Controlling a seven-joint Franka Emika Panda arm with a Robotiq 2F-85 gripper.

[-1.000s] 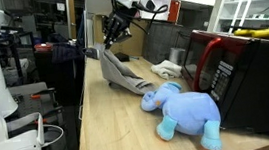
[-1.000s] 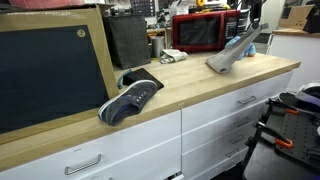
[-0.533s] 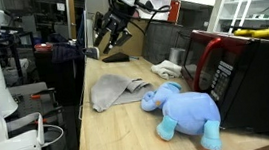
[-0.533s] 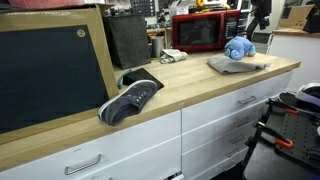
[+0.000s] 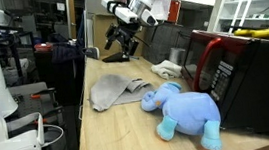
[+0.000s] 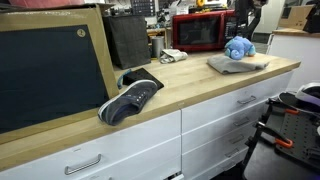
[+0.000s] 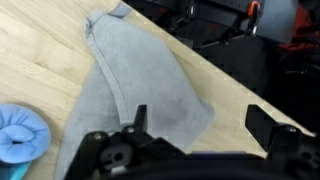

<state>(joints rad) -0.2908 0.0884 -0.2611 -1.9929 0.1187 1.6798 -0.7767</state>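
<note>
Grey cloth [image 5: 114, 89]: lies crumpled on wooden counter [image 5: 107, 143], just beside blue plush elephant [image 5: 183, 110] | tool [image 5: 121, 38]: hangs above cloth, jaws wide, empty | cloth slack since nothing grips it

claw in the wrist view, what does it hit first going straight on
Most likely the grey cloth on the wooden counter, lying straight ahead of the open claw, though depth is hard to judge.

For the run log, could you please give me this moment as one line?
fingers: open, empty | above grey cloth, apart | cloth: lying on counter beside blue plush elephant
</note>
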